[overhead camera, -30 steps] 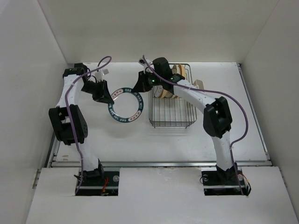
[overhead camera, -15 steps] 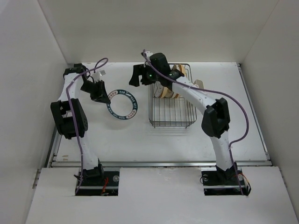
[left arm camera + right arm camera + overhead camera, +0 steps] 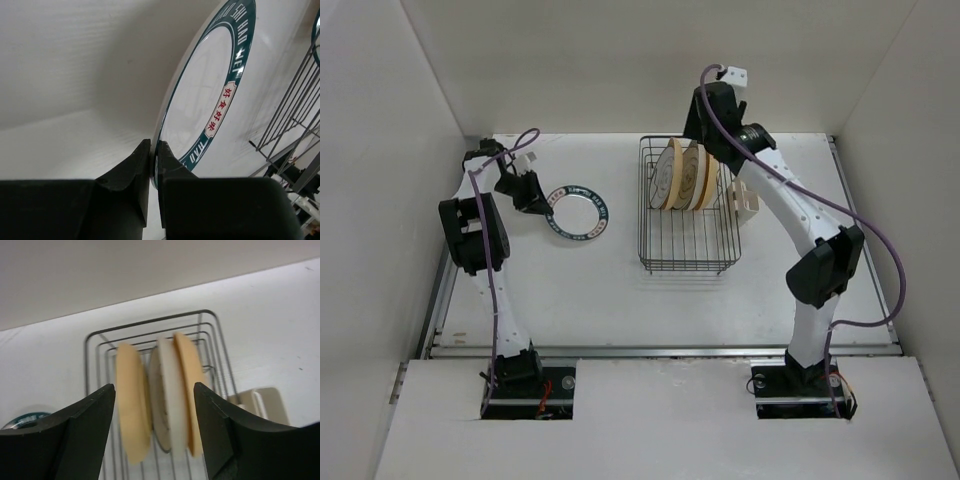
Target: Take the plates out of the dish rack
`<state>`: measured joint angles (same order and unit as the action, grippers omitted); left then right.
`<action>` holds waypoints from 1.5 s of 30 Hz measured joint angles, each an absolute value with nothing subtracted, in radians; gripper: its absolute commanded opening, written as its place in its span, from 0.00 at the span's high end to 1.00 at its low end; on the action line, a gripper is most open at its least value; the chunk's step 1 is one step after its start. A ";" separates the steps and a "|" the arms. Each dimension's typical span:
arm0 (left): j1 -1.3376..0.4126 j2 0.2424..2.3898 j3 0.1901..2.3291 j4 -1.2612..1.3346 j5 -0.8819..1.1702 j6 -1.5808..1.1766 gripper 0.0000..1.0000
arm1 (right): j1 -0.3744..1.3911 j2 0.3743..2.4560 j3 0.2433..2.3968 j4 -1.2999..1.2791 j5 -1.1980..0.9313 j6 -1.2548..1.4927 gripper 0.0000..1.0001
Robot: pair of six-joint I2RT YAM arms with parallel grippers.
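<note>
Left claw [image 3: 154,150] pinching green-rimmed plate [image 3: 200,95] rim; right claw [image 3: 152,389] spread above dish rack [image 3: 688,268] holding, seemingly, three plates [image 3: 132,405].

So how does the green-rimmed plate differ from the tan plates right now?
The green-rimmed plate is out of the dish rack; the tan plates stand on edge inside it. The left pincer is shut on the green-rimmed plate's rim; nothing holds the tan plates. Its rim is dark green with lettering; theirs is plain. All are round.

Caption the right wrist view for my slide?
Open right gripper facing three plates standing on edge in the dish rack: two tan, one white between.
</note>
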<state>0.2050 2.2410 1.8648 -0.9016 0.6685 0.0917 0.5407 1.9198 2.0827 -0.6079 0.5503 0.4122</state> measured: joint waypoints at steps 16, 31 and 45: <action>0.210 2.276 1.893 -0.874 0.500 0.051 0.45 | 0.459 2.001 1.995 -0.717 0.578 0.472 0.48; 0.210 2.056 1.914 -0.951 0.395 0.065 0.22 | 0.460 2.133 1.996 -0.789 0.650 0.466 0.90; 0.210 1.996 1.931 -1.040 0.378 0.078 0.21 | 0.511 2.130 2.184 -0.856 0.965 0.415 1.00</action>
